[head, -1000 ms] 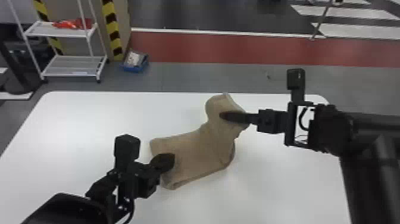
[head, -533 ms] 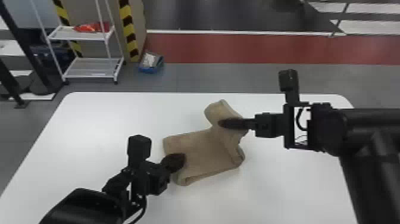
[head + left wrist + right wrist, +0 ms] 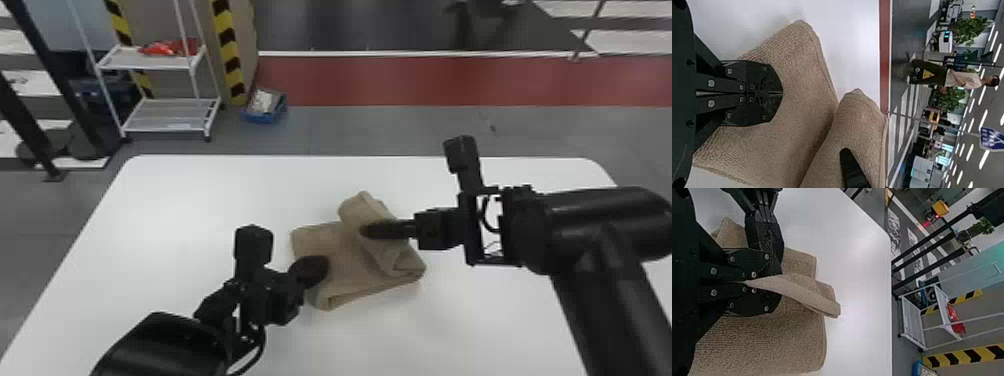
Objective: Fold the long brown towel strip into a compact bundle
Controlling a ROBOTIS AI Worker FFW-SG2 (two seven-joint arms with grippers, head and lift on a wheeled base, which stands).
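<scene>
Flap [image 3: 370,212] has come lower and inward over the towel [image 3: 345,260], right gripper [image 3: 364,230] jaws pinching it, left gripper [image 3: 326,265] jaws closed; this fold seems nearly laid.

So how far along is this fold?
Partway, it seems. The towel already lies doubled, layers showing along its near edge. In hand: the right gripper pinches a raised flap; the closed left gripper is over the lower part. Left to do: laying that flap flat and letting go, probably.
</scene>
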